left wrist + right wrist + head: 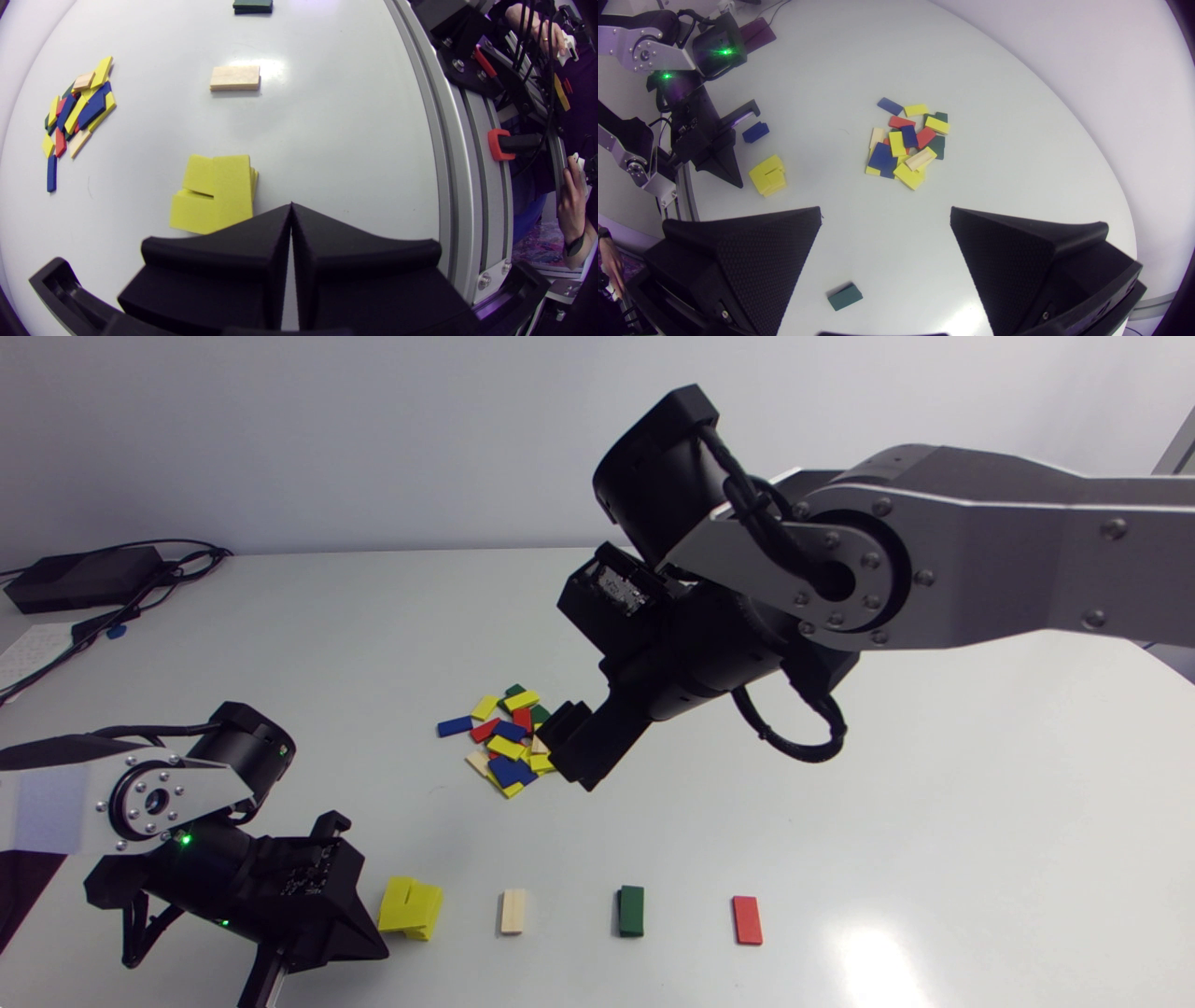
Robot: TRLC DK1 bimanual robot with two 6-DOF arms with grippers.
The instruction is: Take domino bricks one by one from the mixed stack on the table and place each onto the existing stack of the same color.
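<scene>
Matte right pincer (886, 212) released, empty, near mixed pile (908, 142) of flat rectangular bricks; left pincer (290, 210) clenched beside blocky yellow stack (215, 191).

Nothing legible from where I stand. The domino bricks (505, 747) show plain coloured faces, and any writing on the sheet of paper (33, 649) at the head view's left edge is too faint to read.

A black box (82, 579) with black cables (187, 560) sat at the white table's (934, 803) far corner, beside a paper sheet (28, 651).
</scene>
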